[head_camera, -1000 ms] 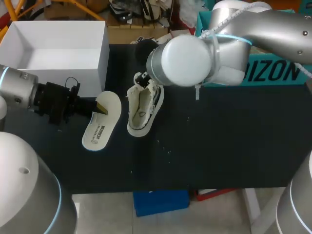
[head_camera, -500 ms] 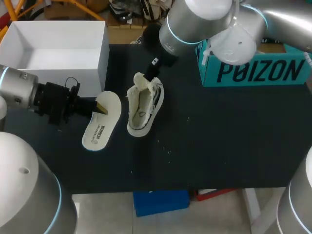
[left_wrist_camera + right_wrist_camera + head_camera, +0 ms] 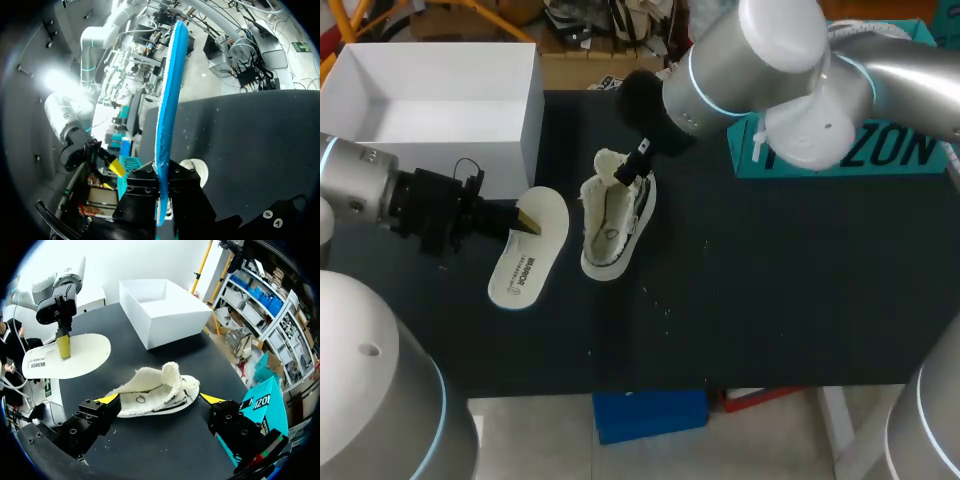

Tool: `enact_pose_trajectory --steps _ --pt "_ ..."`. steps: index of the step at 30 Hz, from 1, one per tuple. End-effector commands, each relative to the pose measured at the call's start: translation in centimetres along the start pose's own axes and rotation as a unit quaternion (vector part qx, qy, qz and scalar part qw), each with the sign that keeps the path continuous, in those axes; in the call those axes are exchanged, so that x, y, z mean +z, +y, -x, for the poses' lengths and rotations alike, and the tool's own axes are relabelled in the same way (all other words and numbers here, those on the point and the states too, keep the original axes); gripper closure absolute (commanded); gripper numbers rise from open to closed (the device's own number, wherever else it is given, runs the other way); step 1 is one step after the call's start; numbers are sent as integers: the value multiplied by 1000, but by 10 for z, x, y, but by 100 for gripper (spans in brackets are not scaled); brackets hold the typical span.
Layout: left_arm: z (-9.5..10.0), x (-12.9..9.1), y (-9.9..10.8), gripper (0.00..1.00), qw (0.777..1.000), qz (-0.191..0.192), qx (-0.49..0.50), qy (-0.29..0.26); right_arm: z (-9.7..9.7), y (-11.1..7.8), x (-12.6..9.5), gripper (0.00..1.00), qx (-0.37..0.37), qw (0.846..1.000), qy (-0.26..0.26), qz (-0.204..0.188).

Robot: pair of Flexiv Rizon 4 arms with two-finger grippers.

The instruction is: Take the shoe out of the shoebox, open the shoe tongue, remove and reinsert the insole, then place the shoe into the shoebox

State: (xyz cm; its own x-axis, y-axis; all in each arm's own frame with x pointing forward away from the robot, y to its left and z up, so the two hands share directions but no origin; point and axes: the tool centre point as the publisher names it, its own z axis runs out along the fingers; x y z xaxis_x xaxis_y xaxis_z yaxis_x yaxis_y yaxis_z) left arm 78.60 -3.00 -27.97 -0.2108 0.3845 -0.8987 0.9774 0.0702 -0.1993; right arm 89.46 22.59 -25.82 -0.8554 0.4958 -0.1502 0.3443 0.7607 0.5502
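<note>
Status: shoe is out of the shoebox, sitting on the table left of centre, toe toward 12 o'clock. Tongue is pulled up and open. Insole is out, just beside the shoe at its 9 o'clock.

Left gripper is clamped on the insole's 12 o'clock end. The left wrist view shows the insole edge-on, pinched between both fingers.

Right gripper is spread wide at the shoe's 12 o'clock end, one finger off each side. I see no contact, so it's holding nothing.

Done, by my read: take-out, tongue, insole removal. Left: reinsert the insole, then put the shoe back in the box.

Surroundings:
- Shoebox is at 10 o'clock from the shoe, open top, near the insole's held end.
- Teal box is at 2 o'clock, well apart, no issue.

Likely obstructions:
- The right arm hangs over the shoe mouth and may block the insole's path in.
- The raised tongue could flop back over the opening.
- The shoebox wall sits close behind the left wrist.
</note>
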Motion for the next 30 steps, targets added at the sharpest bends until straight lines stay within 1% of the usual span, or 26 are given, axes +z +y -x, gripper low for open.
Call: enact_pose_trajectory --steps 1,5,8,12,16,19,26,30 --pt "0 0 0 100 1000 0 0 2 5 -16 -14 0 -9 999 35 23" --pt "0 0 0 100 1000 0 0 2 4 -22 -24 0 -9 999 29 14" --pt "0 0 0 100 1000 0 0 2 0 -27 -31 0 -3 1000 16 1" --pt "0 0 0 100 1000 0 0 2 -6 -34 -38 0 6 1000 5 -5" --pt "0 0 0 100 1000 0 0 2 -16 -48 -51 0 28 999 -18 -13" --pt "0 0 0 100 1000 0 0 2 -24 -54 -60 0 41 998 -38 -16" --pt "0 0 0 100 1000 0 0 2 -47 -71 -74 0 68 996 -57 -20" --pt "0 0 0 100 1000 0 0 2 -61 -84 -83 0 89 993 -72 -24"
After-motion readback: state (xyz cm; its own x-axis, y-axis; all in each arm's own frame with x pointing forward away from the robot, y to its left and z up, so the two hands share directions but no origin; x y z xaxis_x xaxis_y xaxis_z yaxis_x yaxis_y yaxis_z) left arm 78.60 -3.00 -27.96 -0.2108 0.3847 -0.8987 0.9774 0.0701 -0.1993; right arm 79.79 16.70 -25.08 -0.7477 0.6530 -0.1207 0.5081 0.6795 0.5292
